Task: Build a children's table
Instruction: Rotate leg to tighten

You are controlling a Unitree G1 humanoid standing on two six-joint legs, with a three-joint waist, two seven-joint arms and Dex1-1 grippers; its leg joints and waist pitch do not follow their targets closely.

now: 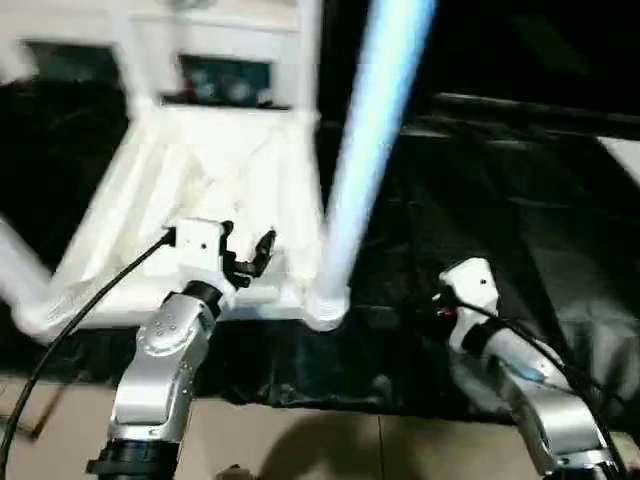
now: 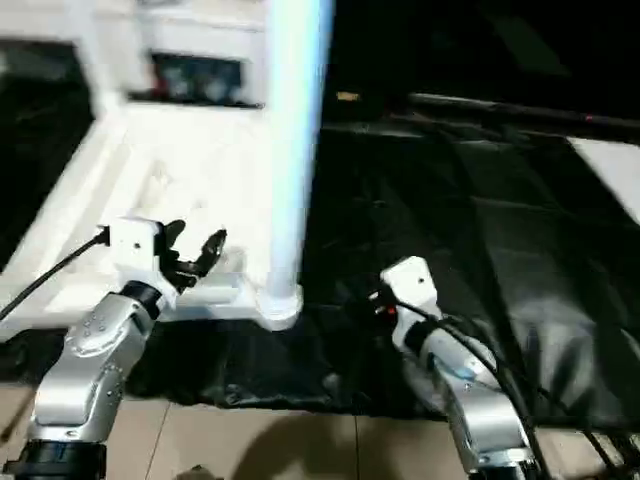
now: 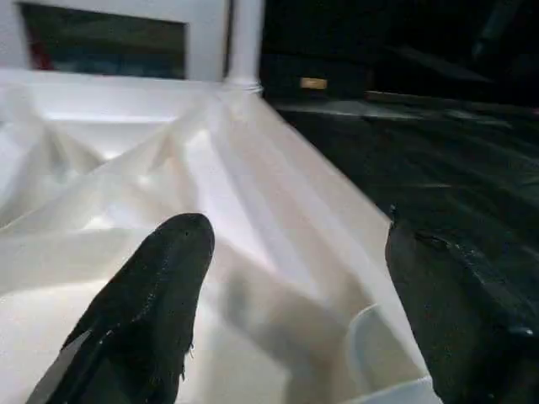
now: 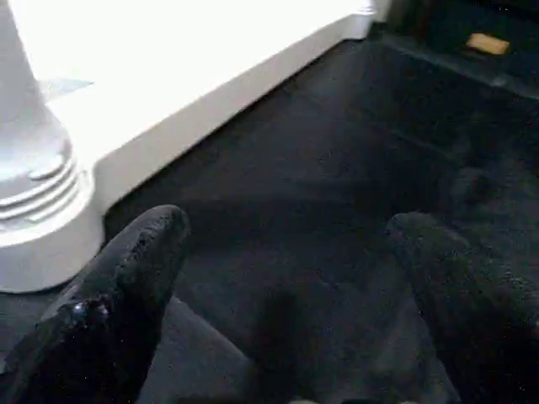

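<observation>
- Nearest, lower left of the head view: left gripper (image 1: 248,258) hung over the near rim of the table top (image 1: 150,190), fingers spread apart, nothing between them.
- Lower right of the head view: right gripper (image 4: 286,252) sat over the black cloth (image 1: 520,230), just beside the table's near corner; fingers wide apart and empty. Head view gave its white wrist housing, not the fingers; the right wrist view settled that.
- Table top lay upside down on the cloth, left half of frame, ribbed underside up. Judged: inverted so the corner sockets face upward to take legs.
- Near-corner leg (image 1: 365,130) stood upright in its socket (image 1: 326,305), centre of frame. Second leg (image 1: 308,50) stood at the far corner, upper centre. More white legs seemed to stand at the left, too blurred to count.
- Judged: both grippers empty and flanking the seated leg, so that step looked finished.
- Left wrist view gave the diagonal ribs and an open cup by the near rim, washed out in the head view.
- Right wrist view gave the ringed collar (image 4: 38,181) at the leg's base.
</observation>
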